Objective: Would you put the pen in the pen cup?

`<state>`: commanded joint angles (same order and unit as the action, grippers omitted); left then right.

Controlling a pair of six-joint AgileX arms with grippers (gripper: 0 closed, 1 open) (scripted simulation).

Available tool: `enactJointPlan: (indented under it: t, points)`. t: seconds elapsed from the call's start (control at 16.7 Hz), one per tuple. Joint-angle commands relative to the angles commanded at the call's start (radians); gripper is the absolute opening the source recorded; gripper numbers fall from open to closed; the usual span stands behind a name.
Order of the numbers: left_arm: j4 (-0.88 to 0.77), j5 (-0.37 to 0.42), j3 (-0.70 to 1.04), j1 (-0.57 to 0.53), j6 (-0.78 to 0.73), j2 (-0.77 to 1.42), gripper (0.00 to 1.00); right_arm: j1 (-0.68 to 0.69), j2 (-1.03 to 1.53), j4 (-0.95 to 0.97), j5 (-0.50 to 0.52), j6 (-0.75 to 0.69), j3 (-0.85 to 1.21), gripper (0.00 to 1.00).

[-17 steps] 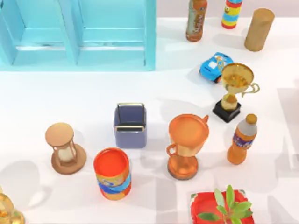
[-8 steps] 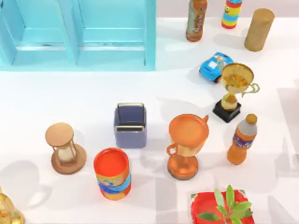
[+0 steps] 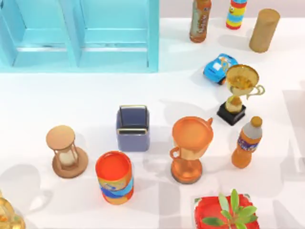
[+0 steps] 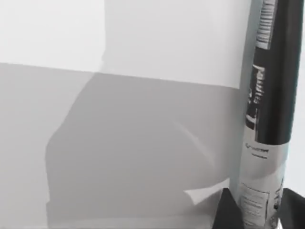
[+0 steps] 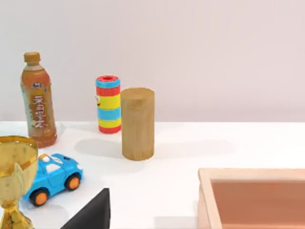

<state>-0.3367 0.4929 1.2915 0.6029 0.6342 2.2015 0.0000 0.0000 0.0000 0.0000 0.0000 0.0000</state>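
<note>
Nothing on the counter (image 3: 43,102) is shifting against the frames from a second ago; every item is sitting where it was.

I'm seeing the pen (image 4: 269,95) in the left wrist view, a black-and-white barrel running upright along the right edge of the view. The left tool (image 4: 257,212) is closing its two dark fingers (image 4: 226,212) on either side of the barrel's lower end, narrow gap, gripping it.

The pen cup (image 3: 133,137), a square blue-grey one, is standing upright near the middle of the counter in the top view. An hourglass (image 3: 66,151) is standing to its left, an orange can (image 3: 114,177) just in front of it, and an orange goblet (image 3: 190,148) to its right. I'm seeing no pen in the cup.

The right tool (image 5: 90,217) is showing as a dark wedge at the edge of the right wrist view; I cannot tell how far open it is. That camera is looking at a tea bottle (image 5: 38,107), a striped can (image 5: 109,104), a wooden cylinder (image 5: 137,123), a toy car (image 5: 52,177) and a gold trophy (image 5: 14,162).
</note>
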Motion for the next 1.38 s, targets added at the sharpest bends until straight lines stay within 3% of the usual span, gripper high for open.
enactJointPlan:
  t: [0.48,0.72,1.38]
  points:
    - [0.000,0.000,0.000,0.000,0.000,0.000,0.00,0.000,0.000,0.000,0.000,0.000,0.000,1.00]
    - [-0.097,-0.009,0.008,0.064,-0.048,-0.112,0.00,0.000,0.000,0.000,0.000,0.000,0.000,1.00]
    - [-0.684,0.060,-0.038,0.340,-0.347,-0.576,0.00,0.000,0.000,0.000,0.000,0.000,0.000,1.00]
